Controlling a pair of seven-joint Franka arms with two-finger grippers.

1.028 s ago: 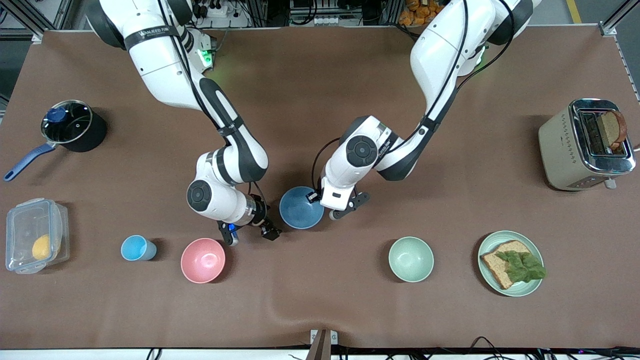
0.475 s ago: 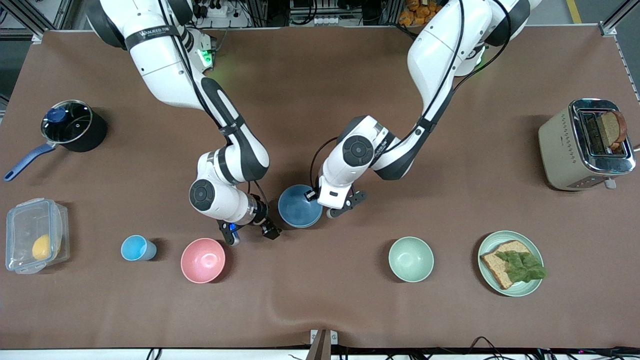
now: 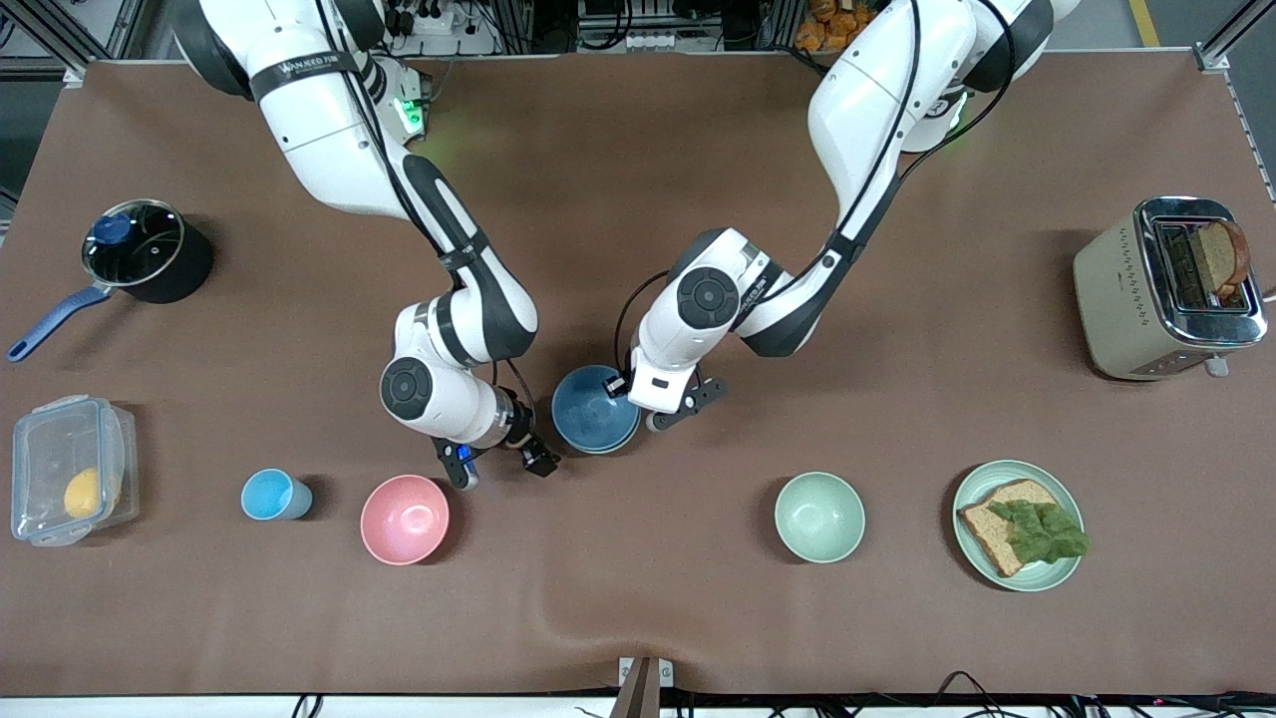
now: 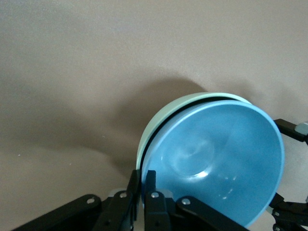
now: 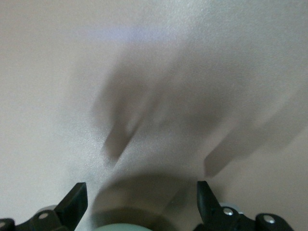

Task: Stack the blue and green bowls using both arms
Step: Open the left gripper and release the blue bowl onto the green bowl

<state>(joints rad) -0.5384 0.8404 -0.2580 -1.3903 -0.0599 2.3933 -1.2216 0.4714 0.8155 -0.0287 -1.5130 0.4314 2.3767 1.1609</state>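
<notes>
My right gripper hangs with fingers spread above bare table beside the stack. My left gripper pinches the rim of the blue bowl, nested in the green bowl mid-table.

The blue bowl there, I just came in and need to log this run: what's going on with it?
The left pincer is shut on the rim of the blue bowl, which sits nested in the green bowl near the middle of the table. The right pincer is open, holding nothing, beside the stack toward the pink bowl. The stack looks made, but not yet let go.
</notes>
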